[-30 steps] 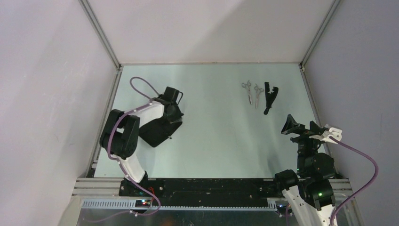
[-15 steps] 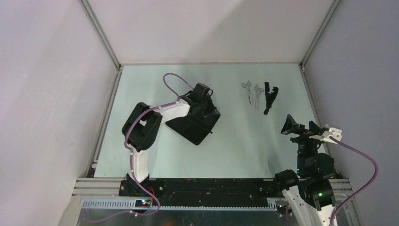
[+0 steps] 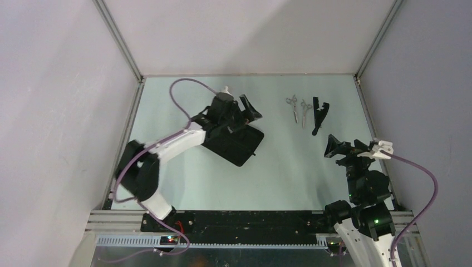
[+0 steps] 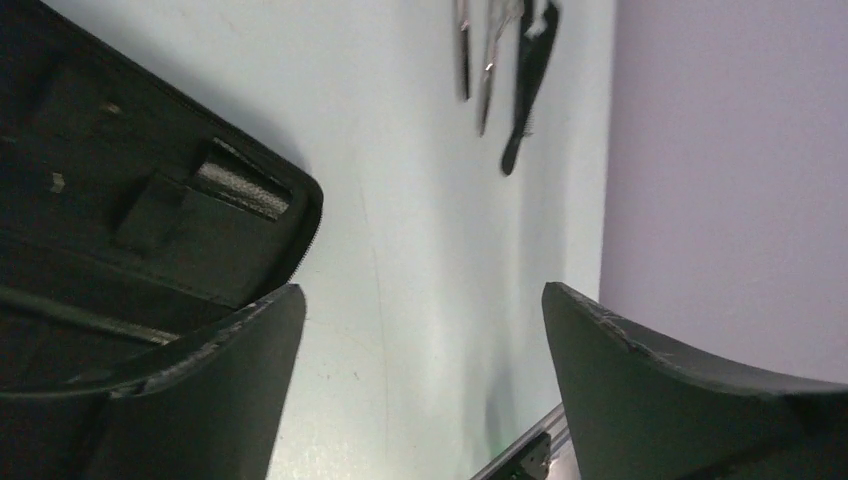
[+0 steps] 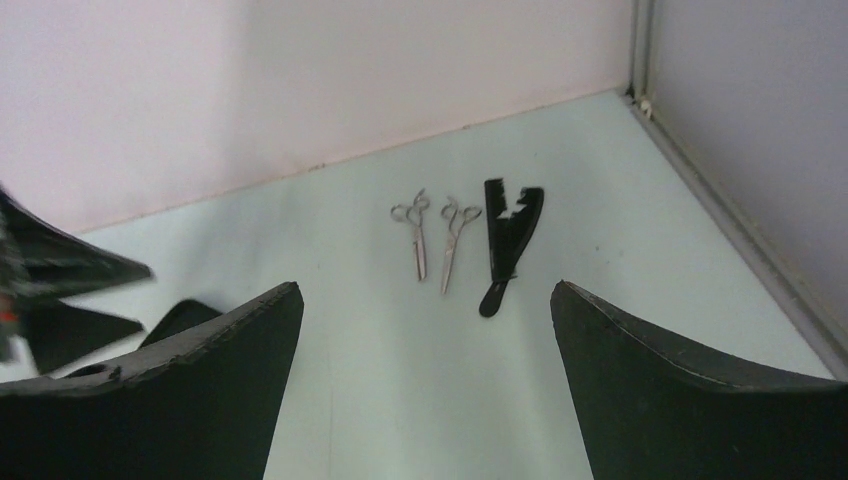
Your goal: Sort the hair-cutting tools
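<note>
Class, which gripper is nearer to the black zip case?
Left. The left gripper hangs open at the far edge of the black zip case; the right gripper stands well off to its right.

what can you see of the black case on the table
The black case is a flat rectangle with rounded corners, fabric-like, with a zip running round its edge. It lies on the table near the middle, turned diagonally, and looks open: the left wrist view shows inner pockets and a greyish band. The left hand stands open over its far edge; whether it touches the case cannot be told. The hair-cutting tools lie apart to its right.
</note>
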